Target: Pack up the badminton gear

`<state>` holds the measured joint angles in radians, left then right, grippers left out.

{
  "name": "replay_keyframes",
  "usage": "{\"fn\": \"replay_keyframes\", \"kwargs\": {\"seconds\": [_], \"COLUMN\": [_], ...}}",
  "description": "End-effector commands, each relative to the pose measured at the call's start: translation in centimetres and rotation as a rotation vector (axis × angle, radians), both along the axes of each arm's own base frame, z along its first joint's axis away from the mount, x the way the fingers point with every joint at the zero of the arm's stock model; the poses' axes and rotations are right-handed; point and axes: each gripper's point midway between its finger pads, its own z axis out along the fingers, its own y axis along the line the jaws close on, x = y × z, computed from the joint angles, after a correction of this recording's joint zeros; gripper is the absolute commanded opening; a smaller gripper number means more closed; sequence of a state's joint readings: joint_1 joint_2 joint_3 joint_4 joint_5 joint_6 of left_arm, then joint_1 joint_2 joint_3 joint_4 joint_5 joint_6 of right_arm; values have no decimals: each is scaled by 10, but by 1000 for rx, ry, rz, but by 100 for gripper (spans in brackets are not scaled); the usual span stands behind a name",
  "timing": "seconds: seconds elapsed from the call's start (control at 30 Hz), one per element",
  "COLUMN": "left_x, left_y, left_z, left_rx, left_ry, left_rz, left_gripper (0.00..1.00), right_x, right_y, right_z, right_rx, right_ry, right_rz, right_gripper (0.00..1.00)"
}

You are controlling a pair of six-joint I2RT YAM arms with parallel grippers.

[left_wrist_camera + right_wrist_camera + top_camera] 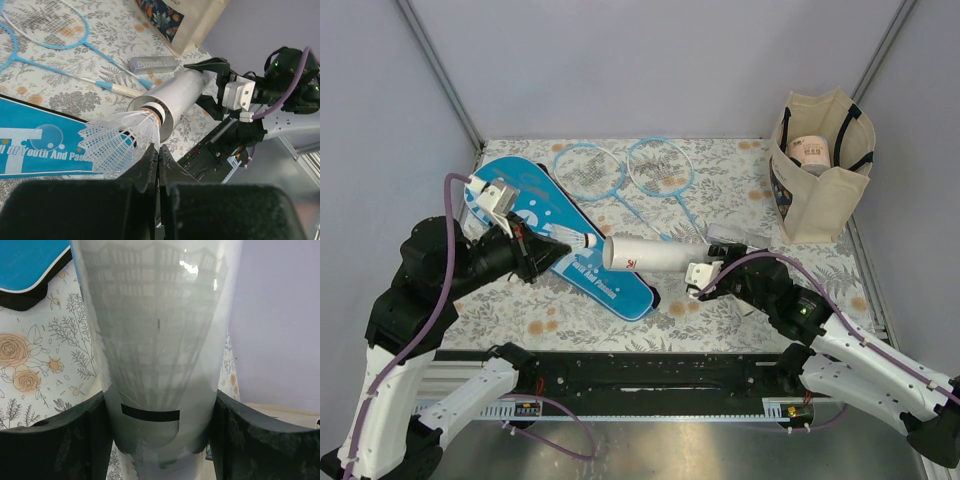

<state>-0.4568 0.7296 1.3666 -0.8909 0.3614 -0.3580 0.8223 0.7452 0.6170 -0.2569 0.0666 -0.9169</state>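
Note:
My left gripper is shut on the skirt of the white shuttlecock, whose cork tip points at the open mouth of the white tube. In the left wrist view the shuttlecock has its cork just at the tube opening. My right gripper is shut on the tube's far end and holds it level above the table; the tube fills the right wrist view between both fingers. The blue SPORT cover lies flat below. Two light-blue rackets lie behind.
A beige cloth tote with black handles stands at the back right, a roll inside it. A small grey box lies on the floral tablecloth near the racket handles. Grey walls enclose the back and sides.

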Motion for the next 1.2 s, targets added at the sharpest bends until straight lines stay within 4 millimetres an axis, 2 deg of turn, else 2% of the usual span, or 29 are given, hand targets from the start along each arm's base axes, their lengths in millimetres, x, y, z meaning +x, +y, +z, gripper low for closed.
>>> {"fn": "replay_keyframes", "kwargs": {"seconds": [0.0, 0.2, 0.3, 0.5, 0.73, 0.87, 1.17], "left_x": [-17, -20, -15, -7, -3, 0, -1], "left_y": [-9, -29, -32, -31, -28, -24, -30], "left_z": [6, 6, 5, -1, -9, -7, -2], "left_rx": [2, -79, -88, -70, -42, -22, -38], "left_ry": [-33, 0, 12, 17, 51, 59, 56], "left_rz": [-122, -221, -219, -188, -166, -133, -168], "left_gripper": [0, 0, 0, 0, 0, 0, 0], "right_x": [4, 2, -3, -6, -4, -7, -9], "right_y": [6, 15, 23, 26, 21, 17, 17], "right_z": [36, 41, 47, 53, 52, 52, 46], "right_rx": [50, 102, 127, 182, 189, 193, 179], "right_ry": [-108, -99, -83, -88, -82, -63, -30], "right_rz": [32, 63, 100, 111, 76, 65, 65], "right_gripper": [41, 40, 40, 40, 41, 41, 41]}}
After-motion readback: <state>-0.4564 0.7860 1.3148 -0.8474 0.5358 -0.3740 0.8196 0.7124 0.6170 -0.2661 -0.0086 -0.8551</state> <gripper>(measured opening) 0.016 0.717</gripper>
